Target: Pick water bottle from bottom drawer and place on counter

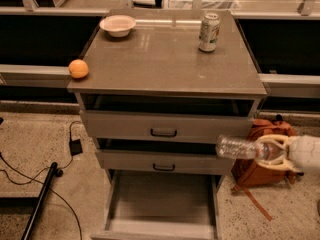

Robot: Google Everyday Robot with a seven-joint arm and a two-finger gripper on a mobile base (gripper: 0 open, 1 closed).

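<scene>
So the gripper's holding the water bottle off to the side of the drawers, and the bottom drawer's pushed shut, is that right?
Not quite: the camera view shows the bottom drawer pulled open, not shut. The gripper does hold the water bottle off to the side of the drawers.
</scene>
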